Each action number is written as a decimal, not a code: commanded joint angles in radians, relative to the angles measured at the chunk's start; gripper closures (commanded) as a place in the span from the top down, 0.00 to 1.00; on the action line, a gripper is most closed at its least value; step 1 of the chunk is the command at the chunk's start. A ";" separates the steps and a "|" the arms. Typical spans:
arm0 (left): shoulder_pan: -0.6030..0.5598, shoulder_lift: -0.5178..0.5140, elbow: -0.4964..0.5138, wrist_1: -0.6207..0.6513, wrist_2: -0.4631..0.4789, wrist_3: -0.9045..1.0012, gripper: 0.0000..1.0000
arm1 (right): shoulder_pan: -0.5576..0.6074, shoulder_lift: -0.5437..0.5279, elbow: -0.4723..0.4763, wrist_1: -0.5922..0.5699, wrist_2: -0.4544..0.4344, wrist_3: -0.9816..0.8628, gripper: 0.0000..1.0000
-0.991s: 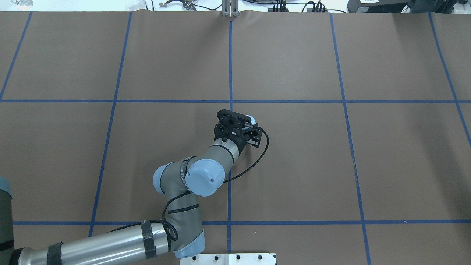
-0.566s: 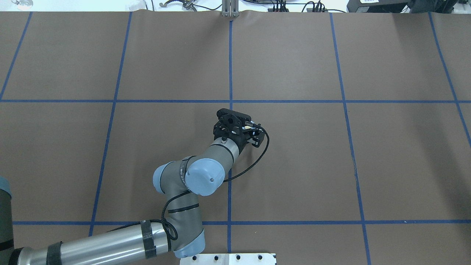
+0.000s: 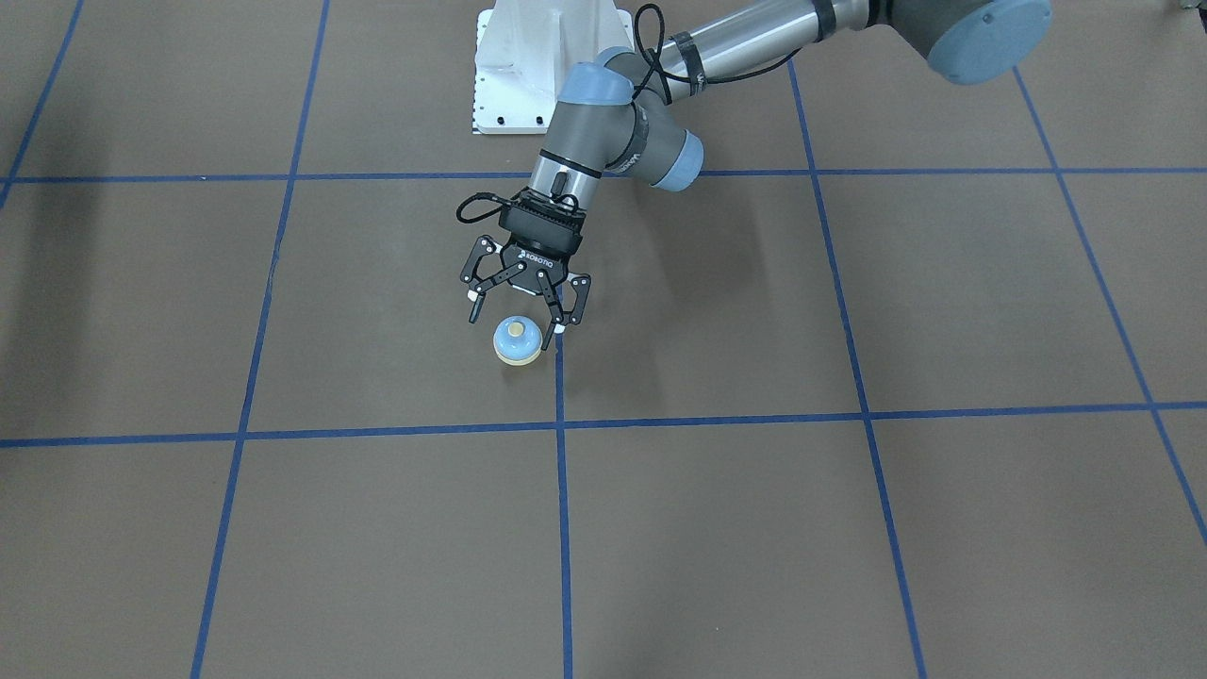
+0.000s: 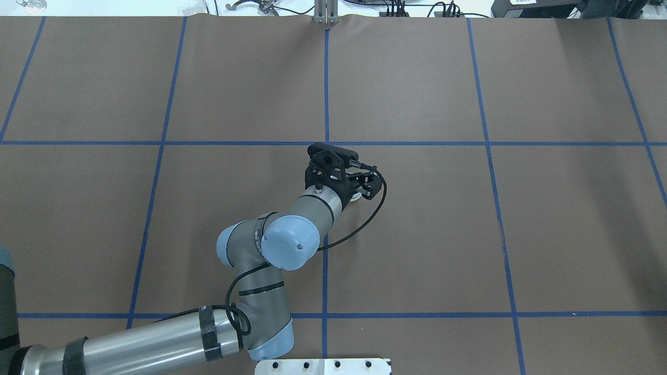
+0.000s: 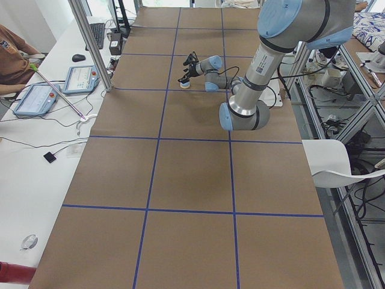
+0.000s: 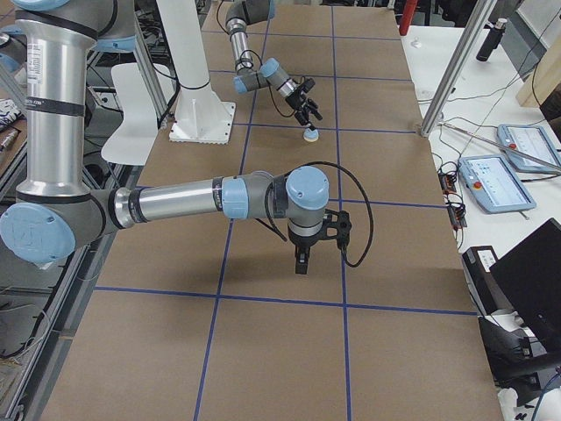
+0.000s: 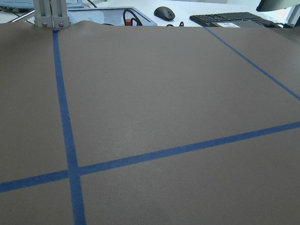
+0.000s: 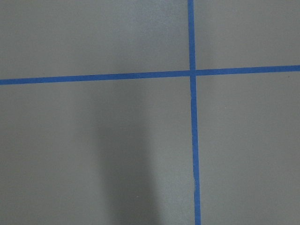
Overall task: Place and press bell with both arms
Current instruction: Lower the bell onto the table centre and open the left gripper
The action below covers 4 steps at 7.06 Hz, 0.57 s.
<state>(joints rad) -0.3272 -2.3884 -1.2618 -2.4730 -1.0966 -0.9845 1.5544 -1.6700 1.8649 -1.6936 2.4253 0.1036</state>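
The light-blue bell [image 3: 518, 344] with its cream button stands upright on the brown table, next to a blue tape line. My left gripper [image 3: 521, 316] is open, tilted down over the bell from the robot's side, one finger on each side of it and slightly above. In the overhead view the left gripper [image 4: 349, 182] hides the bell except a cream sliver [image 4: 356, 196]. My right gripper [image 6: 301, 263] hangs above the table far from the bell [image 6: 311, 135]. It shows only in the exterior right view, and it is open.
The white pedestal base [image 3: 537, 66] stands at the robot's edge of the table. Blue tape lines divide the brown mat. A metal post [image 4: 325, 13] stands at the far edge. Tablets [image 6: 491, 184] and a person [image 5: 15, 54] are beyond that edge.
My left gripper has opened and let go of the bell, which now rests on the table. The left wrist has shifted slightly away from the robot.
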 commanded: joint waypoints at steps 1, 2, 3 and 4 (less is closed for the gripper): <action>-0.071 0.000 -0.037 0.078 -0.086 0.001 1.00 | -0.037 0.074 -0.001 0.000 0.014 0.116 1.00; -0.116 0.006 -0.071 0.177 -0.150 0.003 1.00 | -0.083 0.119 0.002 -0.001 0.003 0.172 1.00; -0.183 0.032 -0.138 0.298 -0.269 0.010 1.00 | -0.147 0.172 -0.003 0.000 -0.018 0.277 1.00; -0.261 0.067 -0.212 0.430 -0.417 0.026 1.00 | -0.189 0.232 0.003 0.000 -0.049 0.380 1.00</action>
<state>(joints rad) -0.4999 -2.3574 -1.3907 -2.1963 -1.3526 -0.9733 1.4240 -1.5074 1.8651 -1.6939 2.4077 0.3624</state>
